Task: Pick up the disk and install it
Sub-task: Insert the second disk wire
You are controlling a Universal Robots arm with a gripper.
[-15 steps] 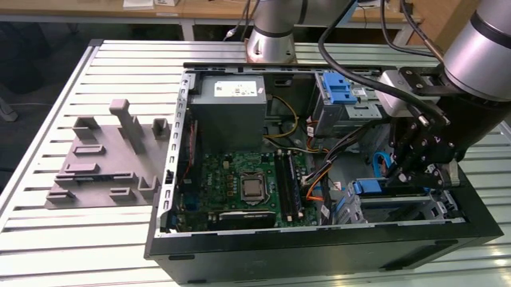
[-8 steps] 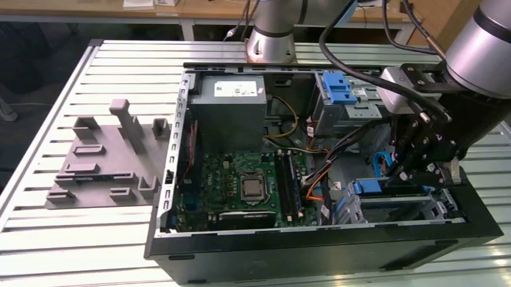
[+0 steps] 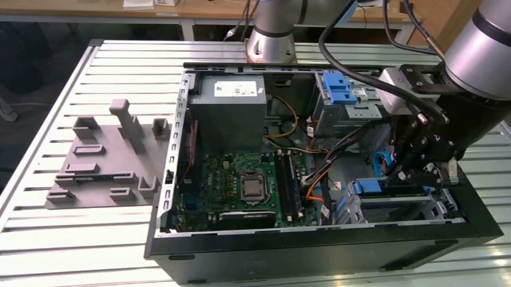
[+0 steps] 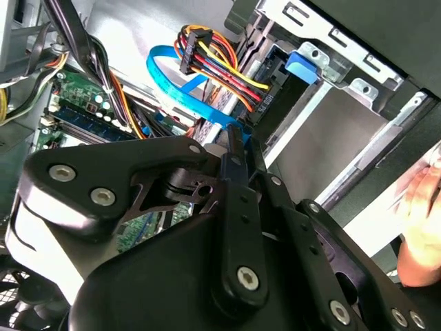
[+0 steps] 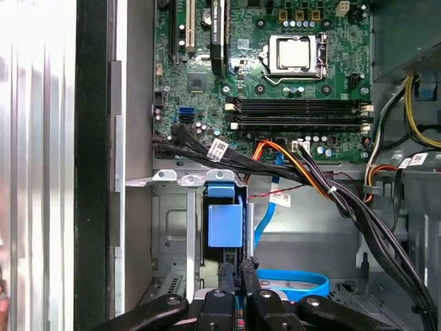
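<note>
In the exterior view, a grey fixture plate (image 3: 100, 158) lies at the left of the frame on the slatted table (image 3: 48, 239). At centre sits the open computer case (image 3: 319, 251), its motherboard (image 3: 239, 182) exposed. At lower right, the disk (image 3: 391, 190) sits in the drive cage with its blue bracket showing; the gripper (image 3: 419, 173) is directly over it. In the first wrist view the fingers (image 5: 227, 276) stand nearly together on the bracket's edge, gripping it.
</note>
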